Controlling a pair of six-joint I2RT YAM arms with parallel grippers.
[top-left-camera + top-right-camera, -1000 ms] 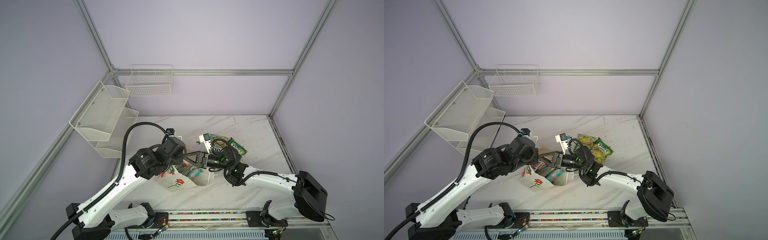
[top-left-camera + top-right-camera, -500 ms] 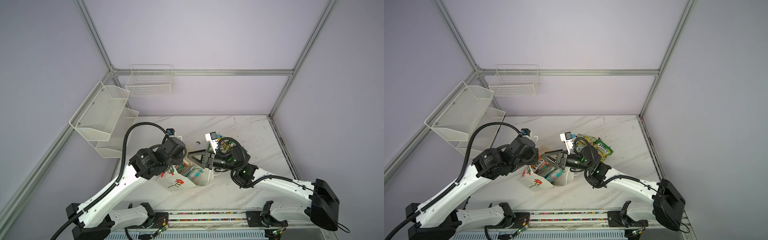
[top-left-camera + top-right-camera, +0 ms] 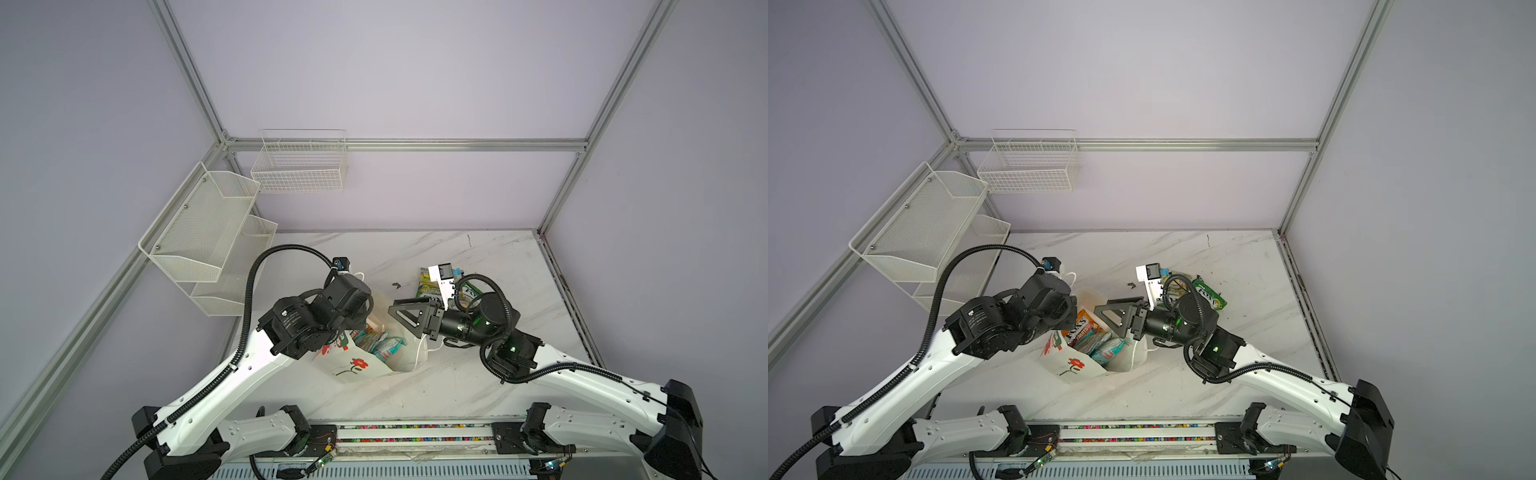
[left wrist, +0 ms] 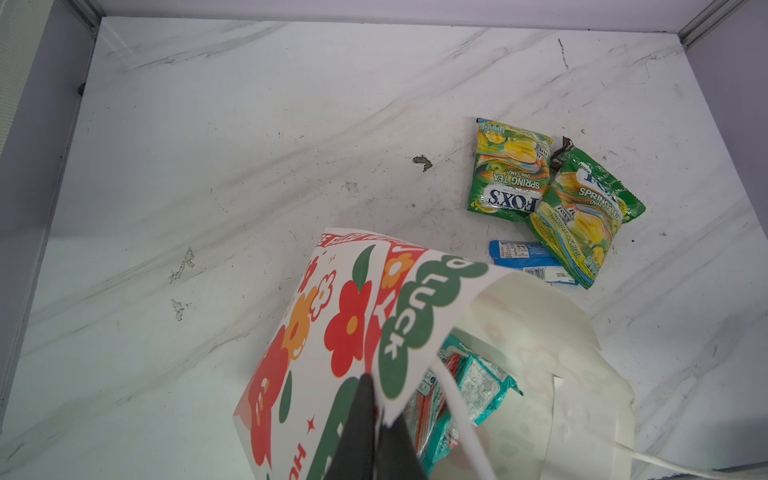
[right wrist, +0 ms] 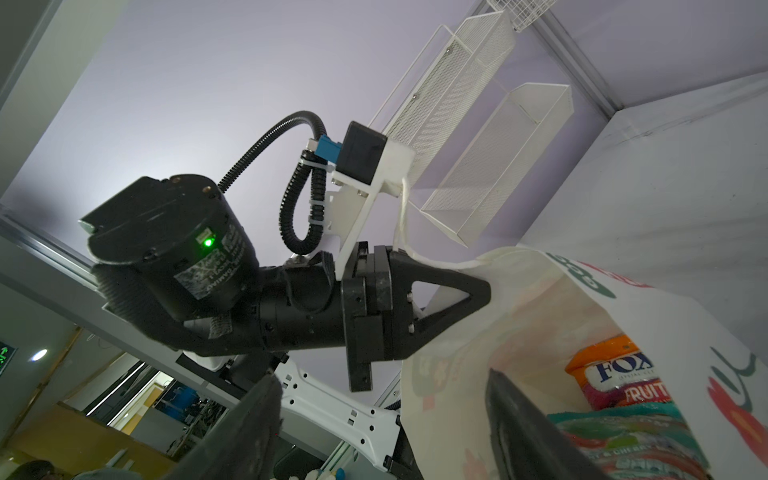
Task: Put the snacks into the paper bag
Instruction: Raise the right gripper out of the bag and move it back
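The white paper bag (image 3: 353, 370) (image 3: 1073, 365) with red flowers stands mid-table, mouth open. My left gripper (image 4: 376, 388) is shut on its rim (image 5: 482, 286), holding the mouth apart. Inside lie snacks: an orange packet (image 3: 1080, 326) (image 5: 615, 374) and teal packets (image 3: 384, 347) (image 4: 478, 386). My right gripper (image 3: 399, 316) (image 3: 1106, 316) (image 5: 380, 378) hangs open and empty at the bag's right edge, above the mouth. Two green-yellow packets (image 4: 509, 170) (image 4: 586, 208) and a blue bar wrapper (image 4: 523, 259) lie on the table behind the bag, partly hidden by my right wrist in both top views.
A wire basket (image 3: 299, 166) hangs on the back wall and mesh shelves (image 3: 208, 232) on the left wall. A small dark scrap (image 3: 395, 285) lies on the marble table (image 3: 478, 395) behind the bag. The bag's cord handle (image 3: 422, 353) droops on its right side.
My right gripper has opened wider and drawn back to the right, away from the bag's mouth. The left gripper has kept its hold on the rim.
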